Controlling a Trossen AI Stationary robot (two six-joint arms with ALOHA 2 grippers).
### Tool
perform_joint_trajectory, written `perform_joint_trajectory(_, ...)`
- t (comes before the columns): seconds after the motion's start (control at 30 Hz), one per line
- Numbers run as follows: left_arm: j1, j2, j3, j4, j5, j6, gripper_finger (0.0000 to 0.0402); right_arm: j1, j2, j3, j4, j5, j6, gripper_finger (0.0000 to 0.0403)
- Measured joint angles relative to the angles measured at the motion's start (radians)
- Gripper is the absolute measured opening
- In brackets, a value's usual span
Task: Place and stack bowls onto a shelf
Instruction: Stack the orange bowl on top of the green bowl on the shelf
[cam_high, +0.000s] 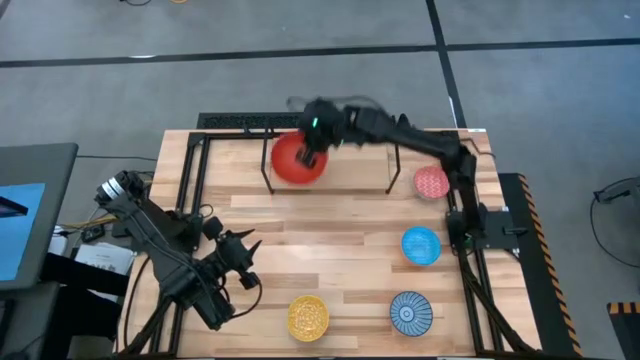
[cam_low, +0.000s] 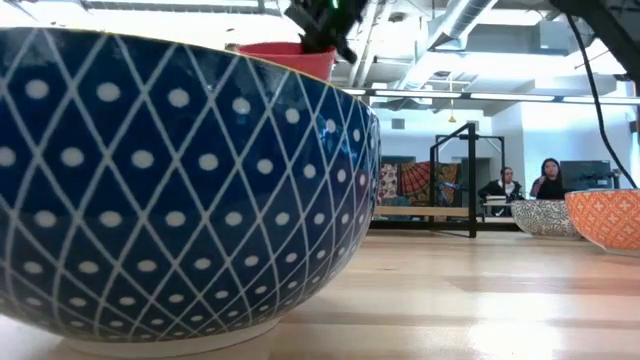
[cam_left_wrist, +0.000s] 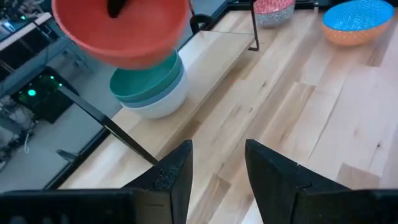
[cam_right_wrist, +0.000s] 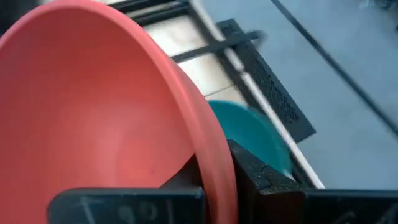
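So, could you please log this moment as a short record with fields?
right gripper: shut on the red bowl, held above the shelf
stack on shelf: green bowl nested in a blue bowl, in a white bowl, below the red one
left gripper: open, waiting near the table's left front
bowls on table: red-pink patterned, light blue, yellow patterned, blue-white patterned
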Motion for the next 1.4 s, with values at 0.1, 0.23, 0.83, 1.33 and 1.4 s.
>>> perform_joint_trajectory(0.1,0.000,0.000,-0.026,0.019,-0.001,-0.031,0.0133,-0.099,0.009,0.000,0.015,-0.100,0.011,0.0049)
perform_joint_trajectory(0.23,0.006,0.000,-0.075,0.085,-0.022,-0.046,0.0133,-0.167,0.033,0.003,0.043,-0.135,-0.027,0.0049)
perform_joint_trajectory(0.83,0.076,0.001,-0.185,0.112,-0.056,-0.052,0.0132,-0.243,0.202,-0.002,0.042,-0.420,-0.038,0.0056)
perform_joint_trajectory(1.33,0.077,0.001,-0.185,0.111,-0.054,-0.048,0.0132,-0.237,0.199,0.000,0.094,-0.414,-0.031,0.0222)
perform_joint_trajectory(1.4,0.077,0.001,-0.185,0.111,-0.054,-0.048,0.0132,-0.241,0.193,0.000,0.081,-0.415,-0.032,0.0244)
